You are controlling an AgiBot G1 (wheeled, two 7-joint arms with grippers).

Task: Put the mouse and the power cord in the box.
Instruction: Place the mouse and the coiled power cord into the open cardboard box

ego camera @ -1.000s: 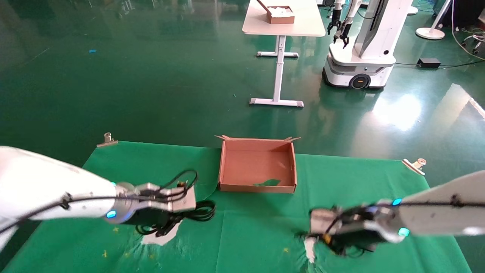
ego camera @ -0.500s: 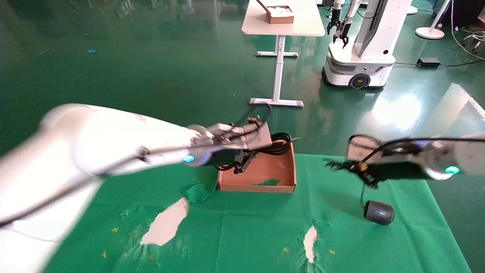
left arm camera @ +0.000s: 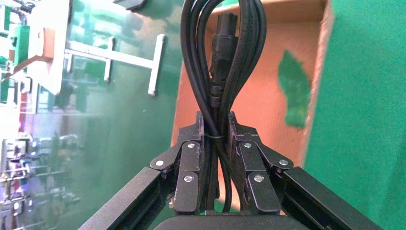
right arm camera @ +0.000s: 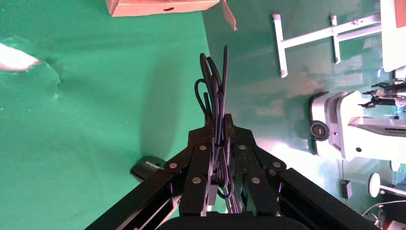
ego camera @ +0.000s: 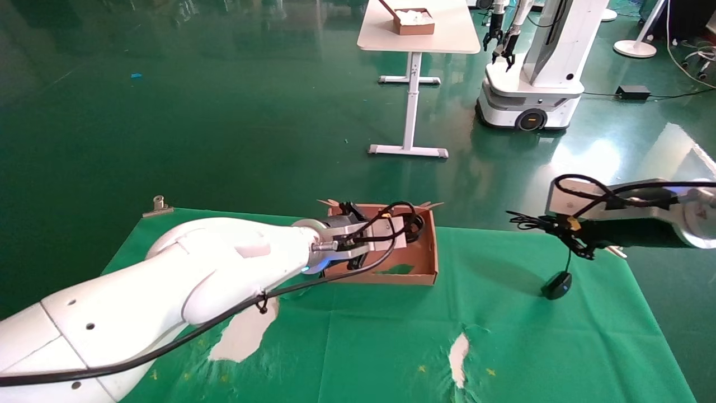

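My left gripper is shut on the power cord, a thick black bundle of loops with its plug showing. It holds the cord over the far part of the box, a shallow brown cardboard tray at the table's far middle. My right gripper hovers right of the box, shut on the mouse's thin looped wire. The black mouse hangs from that wire, low over the green cloth; I cannot tell if it touches. In the right wrist view the mouse shows beside the fingers.
The green cloth has torn patches showing white at the front left and front middle. A metal clip holds its far left corner. Beyond stand a white table with a smaller brown box and another robot.
My left arm has carried the power cord from the table's left front to above the box. My right gripper has risen and moved right, lifting the mouse by its wire.
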